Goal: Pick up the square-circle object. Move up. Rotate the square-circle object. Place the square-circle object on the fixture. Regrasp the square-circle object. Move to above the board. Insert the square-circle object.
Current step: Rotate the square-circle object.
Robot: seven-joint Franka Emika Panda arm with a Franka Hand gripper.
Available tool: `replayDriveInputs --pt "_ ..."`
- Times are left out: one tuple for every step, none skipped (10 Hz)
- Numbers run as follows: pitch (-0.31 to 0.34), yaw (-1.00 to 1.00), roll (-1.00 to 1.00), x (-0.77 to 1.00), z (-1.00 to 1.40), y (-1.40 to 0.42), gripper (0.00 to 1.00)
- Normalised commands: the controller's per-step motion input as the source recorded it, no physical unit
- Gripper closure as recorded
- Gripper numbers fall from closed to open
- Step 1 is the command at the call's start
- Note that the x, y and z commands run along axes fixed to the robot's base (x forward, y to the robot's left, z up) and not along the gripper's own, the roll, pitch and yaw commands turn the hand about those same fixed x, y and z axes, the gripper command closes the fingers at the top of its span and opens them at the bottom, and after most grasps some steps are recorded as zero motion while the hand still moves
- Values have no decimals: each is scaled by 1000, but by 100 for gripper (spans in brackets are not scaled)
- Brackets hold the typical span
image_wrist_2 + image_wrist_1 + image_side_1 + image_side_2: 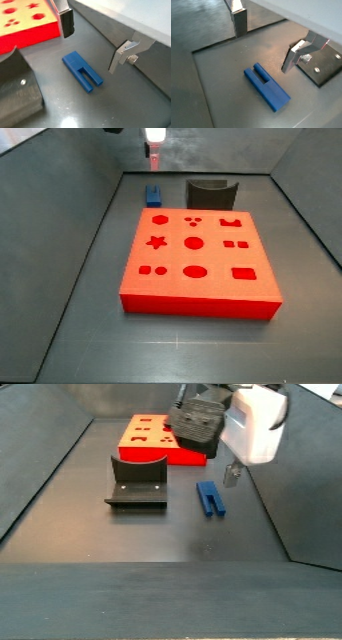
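Observation:
The square-circle object is a small blue peg with two legs, lying flat on the dark floor in both wrist views (268, 90) (81, 70) and both side views (154, 195) (211, 497). My gripper (266, 42) (93, 42) hangs above it, open and empty, with nothing between the fingers (240, 22). It also shows in both side views (156, 164) (233, 477). The fixture (210, 195) (136, 484) stands beside the peg. The red board (194, 258) (160, 439) lies flat and shows its cut-out holes.
Dark sloping walls (80, 218) (287, 494) enclose the floor on all sides. The fixture's base plate (328, 67) lies near one finger, and the fixture body (17, 95) and board corner (23, 22) show in a wrist view.

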Motion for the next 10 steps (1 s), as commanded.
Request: replayDriveInputs --pt "-2 1000 -2 30 -39 3 0" --pt "-2 1000 -3 30 -38 3 0" --pt "-2 1000 -3 30 -38 3 0" --pt "-2 1000 -3 30 -38 3 0" --pt "-2 1000 -3 30 -38 3 0" --pt "-2 1000 -3 30 -38 3 0" --pt "-3 1000 -4 30 -38 3 0" --pt "-3 1000 -4 30 -38 3 0" --pt "-3 1000 -4 30 -38 3 0" --pt "-3 1000 -5 30 -38 3 0"
